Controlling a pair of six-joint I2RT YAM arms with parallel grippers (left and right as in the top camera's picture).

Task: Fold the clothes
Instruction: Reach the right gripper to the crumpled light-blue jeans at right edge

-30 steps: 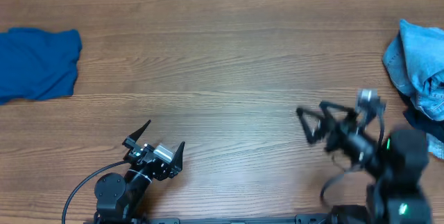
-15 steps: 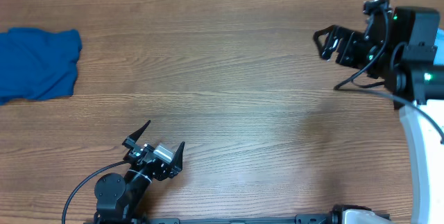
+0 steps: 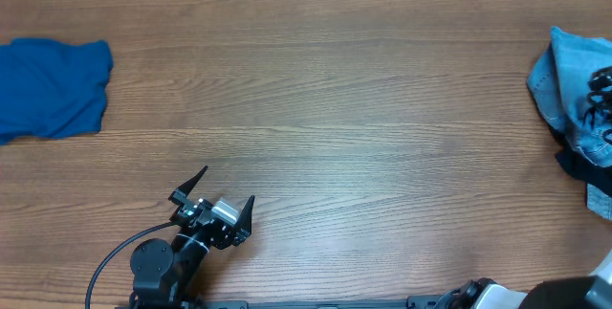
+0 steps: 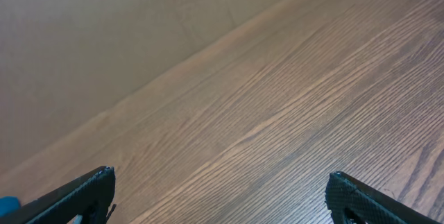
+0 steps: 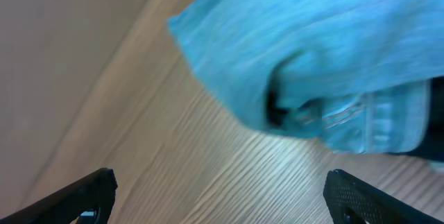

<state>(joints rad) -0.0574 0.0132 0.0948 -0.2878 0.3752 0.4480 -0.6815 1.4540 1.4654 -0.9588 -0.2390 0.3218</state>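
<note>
Right gripper (image 5: 218, 182): jaws flung wide, nothing held; it hovers just over the jeans (image 5: 312, 37); we judge a first pick is coming
Jeans: crumpled at 3 o'clock on the table (image 3: 335, 89); dark navy garment (image 3: 574, 165) peeks out at their 6 o'clock side
Left gripper (image 3: 228, 187): wide open, empty, parked at 7 o'clock
Royal-blue garment (image 3: 53, 84): 9 o'clock, well apart
Room: wood-grain top; plain tan backdrop (image 4: 83, 44) at 12 o'clock

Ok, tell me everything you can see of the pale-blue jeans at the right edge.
The pale-blue jeans lie crumpled in an unfolded heap on the wooden table at its right edge, partly cut off by the overhead frame. The cloth looks like faded denim, with a stitched band showing in the blurred right wrist view. A dark navy garment pokes out at their near edge, touching them.
</note>
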